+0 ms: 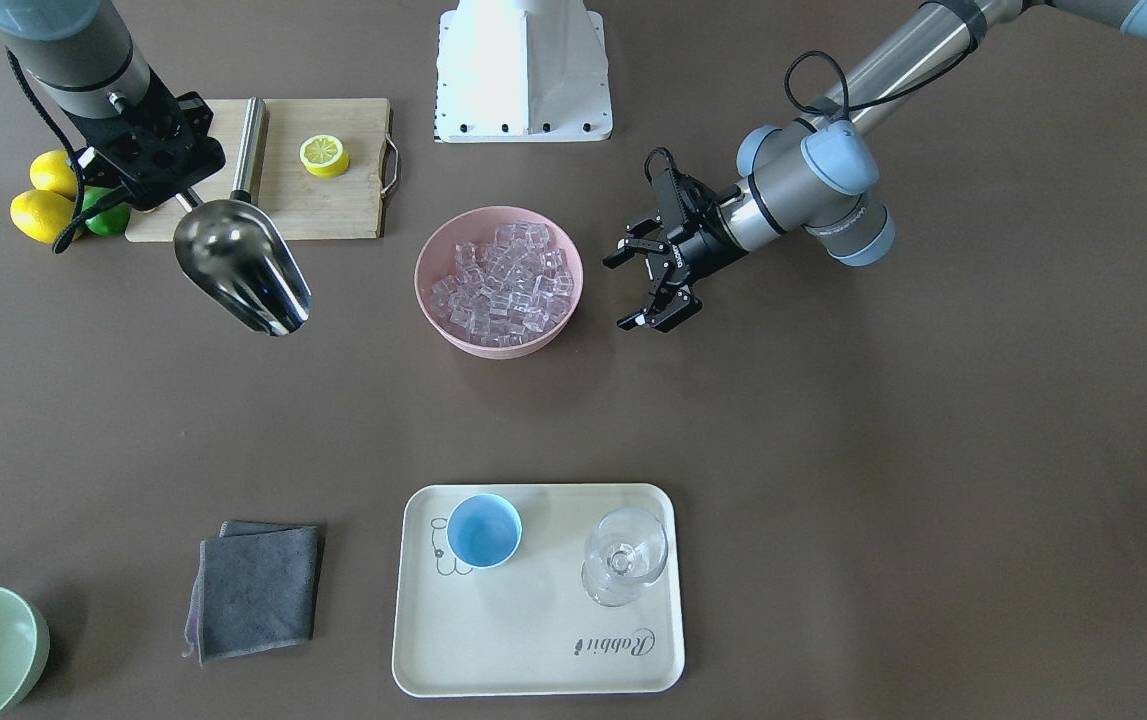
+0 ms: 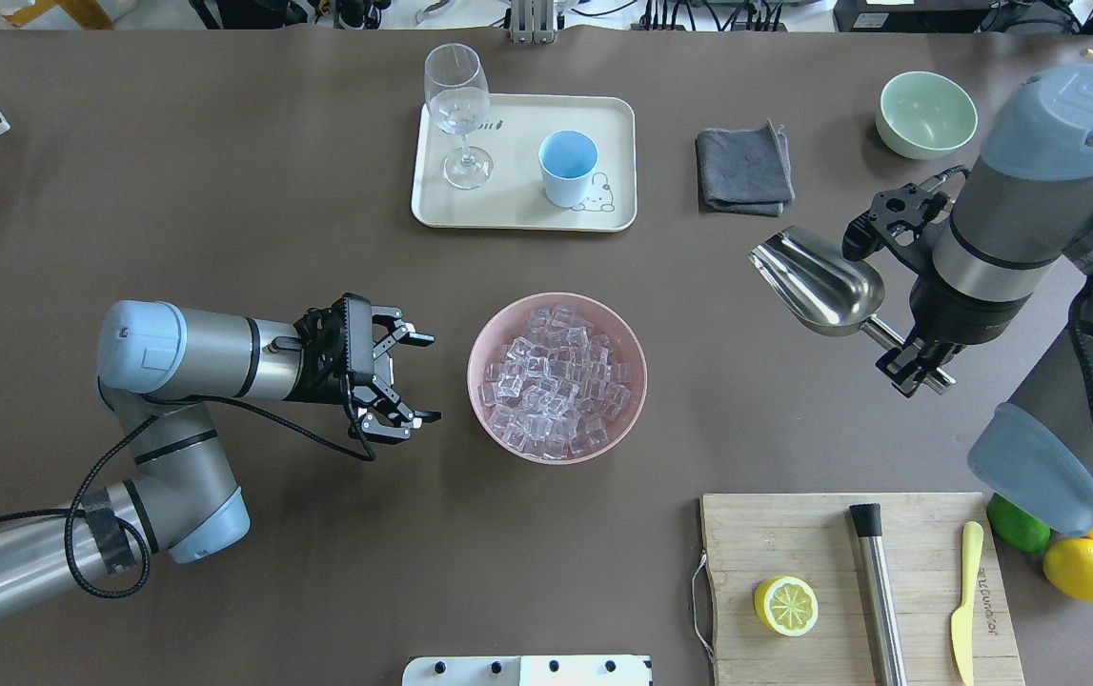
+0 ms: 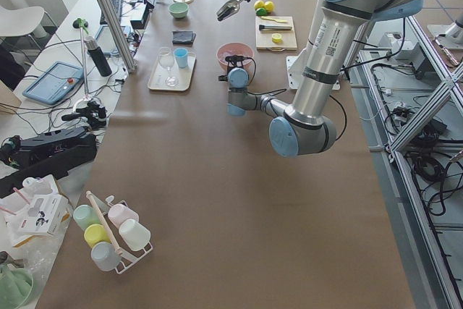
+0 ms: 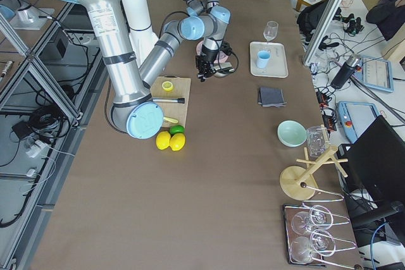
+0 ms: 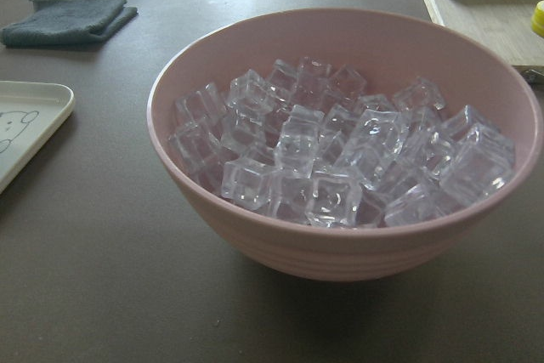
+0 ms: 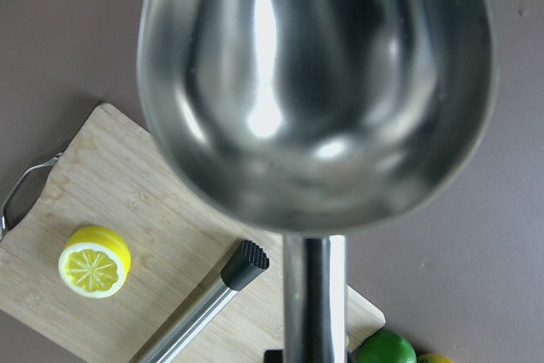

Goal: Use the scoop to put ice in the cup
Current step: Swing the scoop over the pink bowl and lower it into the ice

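The ice (image 2: 556, 376) is a heap of clear cubes filling the pink bowl (image 2: 487, 333), which also shows close up in the left wrist view (image 5: 340, 167). The light-blue cup (image 2: 567, 167) stands empty on the cream tray (image 2: 517, 214), beside a clear stemmed glass (image 2: 457, 105). My right gripper (image 2: 913, 364) is shut on the rod handle of the steel scoop (image 2: 818, 281). It holds the empty scoop (image 6: 314, 82) above the table, well to the right of the bowl. My left gripper (image 2: 429, 377) is open and empty, just left of the bowl.
A wooden cutting board (image 2: 794, 534) at the near right carries a lemon half (image 2: 785, 605), a steel cylinder with a black tip (image 2: 880, 591) and a yellow knife (image 2: 963, 600). Lemons and a lime (image 2: 1080, 562) lie beside it. A grey cloth (image 2: 741, 170) and a pale green bowl (image 2: 925, 114) sit far right.
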You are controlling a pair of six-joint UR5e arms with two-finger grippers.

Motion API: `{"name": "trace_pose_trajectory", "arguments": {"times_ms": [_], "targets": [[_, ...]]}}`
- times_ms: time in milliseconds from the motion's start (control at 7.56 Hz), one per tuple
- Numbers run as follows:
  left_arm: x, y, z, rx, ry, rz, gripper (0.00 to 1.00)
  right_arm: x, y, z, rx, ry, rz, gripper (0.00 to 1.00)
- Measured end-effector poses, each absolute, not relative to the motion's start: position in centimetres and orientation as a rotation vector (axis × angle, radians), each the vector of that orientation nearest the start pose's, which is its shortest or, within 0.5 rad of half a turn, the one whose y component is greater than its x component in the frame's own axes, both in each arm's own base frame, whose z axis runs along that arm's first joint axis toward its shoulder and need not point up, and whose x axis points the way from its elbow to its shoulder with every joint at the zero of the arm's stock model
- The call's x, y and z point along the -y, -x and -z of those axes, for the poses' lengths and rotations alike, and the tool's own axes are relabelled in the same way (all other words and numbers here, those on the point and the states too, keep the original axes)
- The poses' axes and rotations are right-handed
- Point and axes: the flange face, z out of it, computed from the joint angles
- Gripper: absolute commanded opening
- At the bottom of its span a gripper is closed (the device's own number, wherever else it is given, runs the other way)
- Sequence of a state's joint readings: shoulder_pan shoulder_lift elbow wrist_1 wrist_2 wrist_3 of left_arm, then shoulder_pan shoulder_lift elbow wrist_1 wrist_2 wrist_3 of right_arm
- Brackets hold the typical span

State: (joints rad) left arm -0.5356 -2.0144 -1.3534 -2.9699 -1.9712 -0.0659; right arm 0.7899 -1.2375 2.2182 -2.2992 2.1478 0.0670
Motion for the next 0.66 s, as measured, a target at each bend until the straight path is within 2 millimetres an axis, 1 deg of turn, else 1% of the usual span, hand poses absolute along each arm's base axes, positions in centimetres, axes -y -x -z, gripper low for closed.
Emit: {"name": "trace_pose_trajectory", "arguments": {"times_ms": [132,264,529,661], "targets": [[41.3,-51.4,-35.4,-1.17,-1.277,-1.057,0.98,37.9,28.1,-27.9,0.625,0.011,0.808,0.0],[41.3,-51.5,-35.4,-1.172,-1.277,-1.058,0.98,36.7,29.2,-26.0,0.578,0.033,0.849,0.0],[41.2,-52.0,-35.2,-1.176,-1.276,-1.06,0.98,34.9,32.5,-21.0,0.459,0.126,0.913,0.0],[41.2,-52.2,-35.2,-1.176,-1.274,-1.061,0.98,34.7,34.3,-18.9,0.408,0.164,0.936,0.0]]}}
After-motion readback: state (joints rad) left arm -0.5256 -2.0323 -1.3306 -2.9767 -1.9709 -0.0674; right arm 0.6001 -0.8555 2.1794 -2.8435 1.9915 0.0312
